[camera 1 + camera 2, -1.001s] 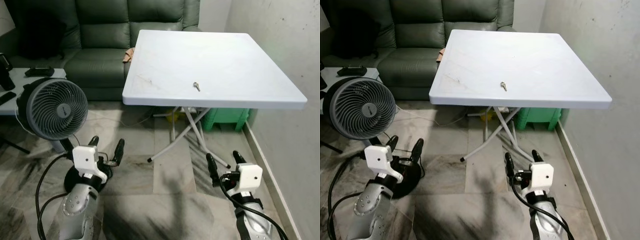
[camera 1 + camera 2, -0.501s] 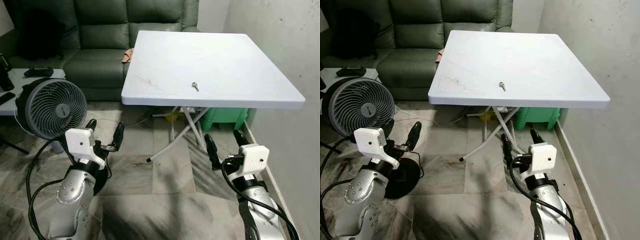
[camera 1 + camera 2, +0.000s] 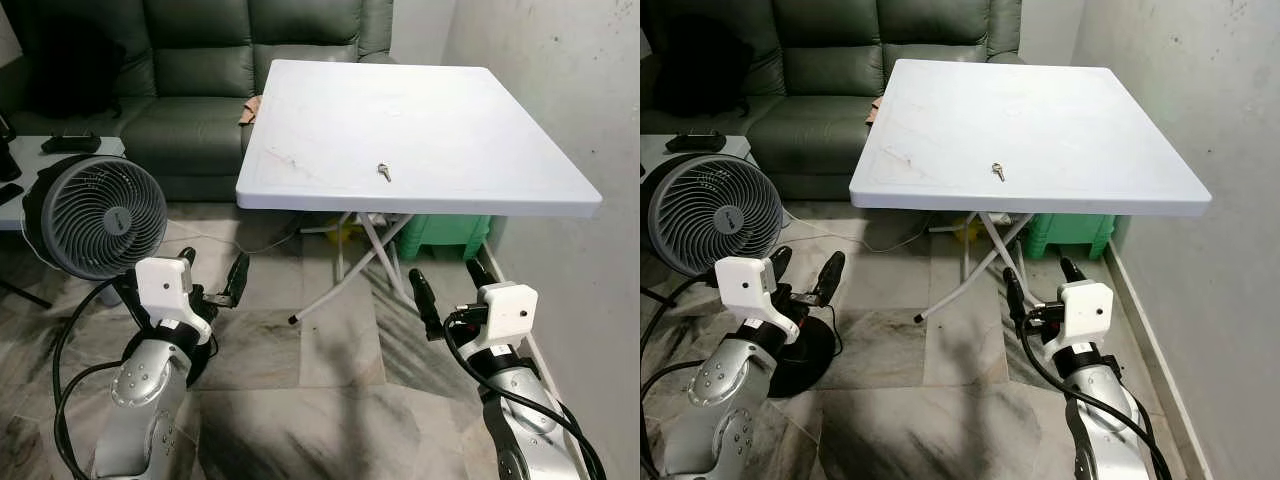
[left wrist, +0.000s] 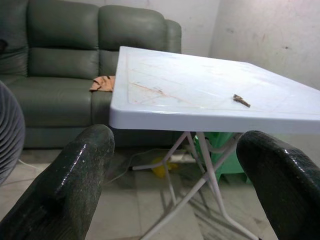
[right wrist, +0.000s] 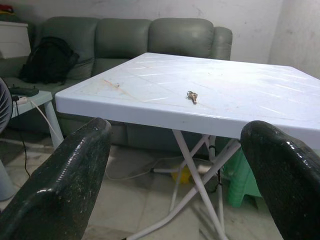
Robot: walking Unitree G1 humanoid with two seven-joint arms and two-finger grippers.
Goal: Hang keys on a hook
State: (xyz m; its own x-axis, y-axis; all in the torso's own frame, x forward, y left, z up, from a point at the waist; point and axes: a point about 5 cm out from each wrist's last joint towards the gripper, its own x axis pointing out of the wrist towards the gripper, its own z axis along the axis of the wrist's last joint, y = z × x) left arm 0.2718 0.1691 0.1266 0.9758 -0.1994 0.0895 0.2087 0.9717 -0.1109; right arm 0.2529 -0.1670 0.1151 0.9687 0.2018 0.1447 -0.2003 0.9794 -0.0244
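With both fingers spread and empty, the right gripper (image 3: 447, 290) hangs below the white table (image 3: 300, 180) edge, the left gripper (image 3: 212, 278) likewise released, while the keys (image 3: 383, 171) lie flat near the table's front edge: light, hard, slippery, best pinched at the ring

Even, soft indoor light fills the head views, which are sharp. The white desk (image 3: 420, 130) is bright, with mild sheen in the wrist views. Dim shade lies beneath it. Close black fingers (image 4: 70, 190) look blurred, with small highlights.
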